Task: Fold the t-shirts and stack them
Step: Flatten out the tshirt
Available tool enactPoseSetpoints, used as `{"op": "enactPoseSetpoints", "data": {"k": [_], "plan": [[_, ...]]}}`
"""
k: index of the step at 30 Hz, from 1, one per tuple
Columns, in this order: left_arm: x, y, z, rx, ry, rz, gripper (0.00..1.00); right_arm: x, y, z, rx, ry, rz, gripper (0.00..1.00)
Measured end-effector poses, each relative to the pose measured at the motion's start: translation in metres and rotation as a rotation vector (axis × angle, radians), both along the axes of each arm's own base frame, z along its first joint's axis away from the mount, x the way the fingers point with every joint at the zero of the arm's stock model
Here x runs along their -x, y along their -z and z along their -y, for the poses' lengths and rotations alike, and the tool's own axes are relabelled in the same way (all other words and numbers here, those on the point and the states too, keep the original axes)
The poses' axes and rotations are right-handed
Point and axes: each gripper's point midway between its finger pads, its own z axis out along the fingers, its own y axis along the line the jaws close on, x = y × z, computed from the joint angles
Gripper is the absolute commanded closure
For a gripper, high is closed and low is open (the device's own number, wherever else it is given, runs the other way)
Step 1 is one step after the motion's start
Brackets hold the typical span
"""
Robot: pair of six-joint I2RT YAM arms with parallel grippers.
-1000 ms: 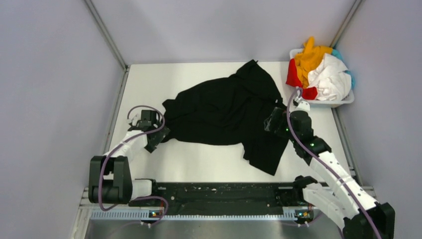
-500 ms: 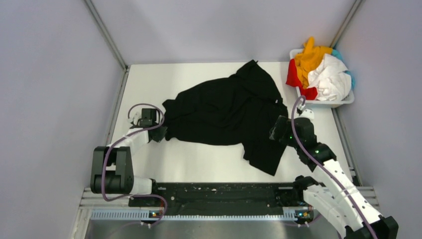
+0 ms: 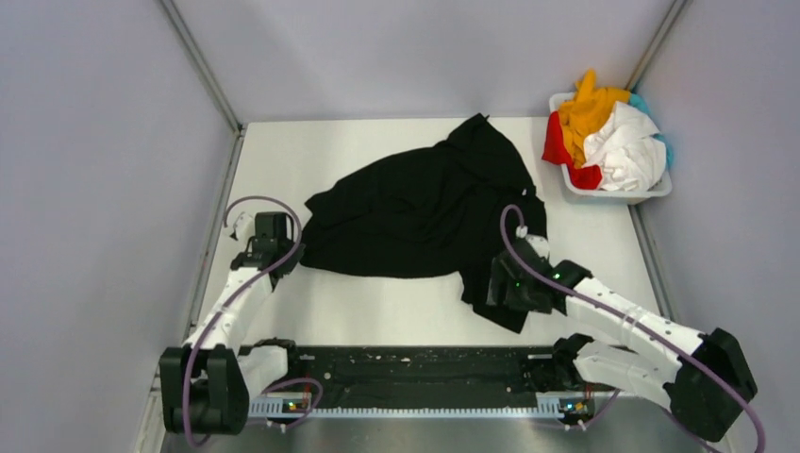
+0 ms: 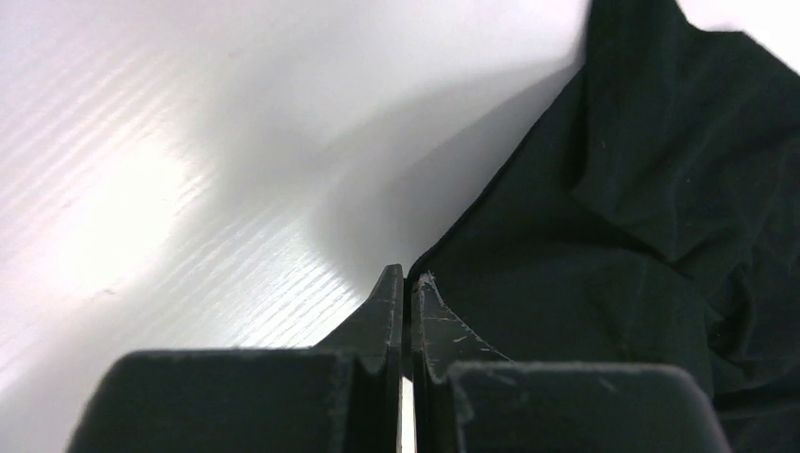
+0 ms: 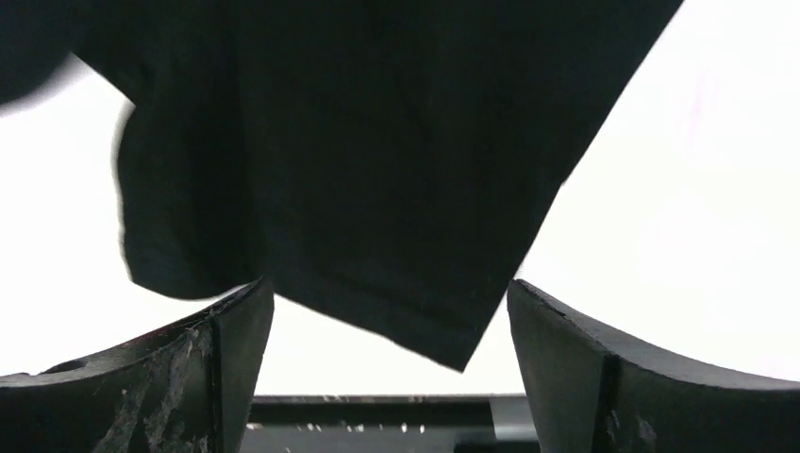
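Observation:
A large black t-shirt (image 3: 425,203) lies crumpled and spread on the white table (image 3: 377,302). My left gripper (image 3: 288,257) sits at its near-left edge. In the left wrist view the jaws (image 4: 408,276) are shut, with the black hem (image 4: 528,264) running in at the fingertips. My right gripper (image 3: 502,291) hovers open over the shirt's near-right flap. In the right wrist view that flap's corner (image 5: 443,330) hangs between the wide-apart fingers (image 5: 389,283), touching neither. Orange-yellow (image 3: 590,109), red (image 3: 557,146), white (image 3: 627,151) and teal (image 3: 665,142) t-shirts are heaped at the far right.
The coloured shirts fill a white plastic basket (image 3: 651,193) in the far-right corner. Grey walls close in the table on the left, back and right. A black rail (image 3: 415,363) runs along the near edge between the arm bases.
My left gripper has shut at the shirt's left edge and drawn back slightly to the left. My right arm has swung from the shirt's right side toward me, over the near-right flap.

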Motion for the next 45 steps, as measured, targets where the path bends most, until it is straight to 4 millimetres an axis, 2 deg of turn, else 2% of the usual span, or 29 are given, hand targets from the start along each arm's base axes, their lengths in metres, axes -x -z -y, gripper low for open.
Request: {"op": "enactPoseSetpoints", "data": {"k": [4,9,16,20,23,25,28,32,34,35,38,41,43,45], "plan": [[0.008,-0.011,-0.009,-0.042,-0.025,0.020,1.00,0.033,0.022,-0.005,0.080,-0.001,-0.133,0.14],[0.014,-0.010,-0.013,-0.061,-0.037,0.000,1.00,0.043,0.032,0.007,0.117,0.082,-0.163,0.30],[0.018,-0.007,-0.015,-0.072,-0.041,-0.018,1.00,0.050,0.043,-0.001,0.085,0.069,-0.214,0.39],[0.018,-0.007,-0.015,-0.073,-0.040,-0.020,1.00,0.052,0.043,-0.002,0.083,0.066,-0.222,0.49],[0.018,-0.007,-0.015,-0.074,-0.040,-0.020,1.00,0.052,0.045,-0.001,0.090,0.070,-0.230,0.65],[0.018,-0.007,-0.015,-0.074,-0.039,-0.020,1.00,0.052,0.046,-0.003,0.090,0.076,-0.237,0.82],[0.018,-0.007,-0.016,-0.075,-0.039,-0.020,1.00,0.047,0.046,-0.009,0.081,0.076,-0.239,1.00],[0.018,-0.012,-0.015,-0.080,-0.029,-0.006,1.00,0.039,0.042,-0.013,0.089,0.059,-0.208,1.00],[0.016,-0.019,-0.015,-0.080,-0.022,0.005,1.00,0.025,0.034,-0.010,0.117,0.062,-0.143,1.00],[0.013,-0.025,-0.014,-0.080,-0.018,0.015,1.00,0.013,0.024,-0.010,0.129,0.062,-0.089,1.00],[0.002,-0.058,-0.013,-0.082,-0.005,0.085,1.00,-0.027,-0.028,-0.020,0.090,0.073,0.105,1.00],[-0.008,-0.105,-0.013,-0.089,0.005,0.200,1.00,-0.069,-0.119,-0.025,-0.002,0.114,0.371,1.00],[-0.011,-0.145,-0.013,-0.098,0.010,0.294,1.00,-0.084,-0.181,-0.020,-0.056,0.145,0.534,1.00],[-0.010,-0.187,-0.014,-0.109,0.008,0.393,1.00,-0.089,-0.241,-0.012,-0.105,0.165,0.676,1.00]]}}
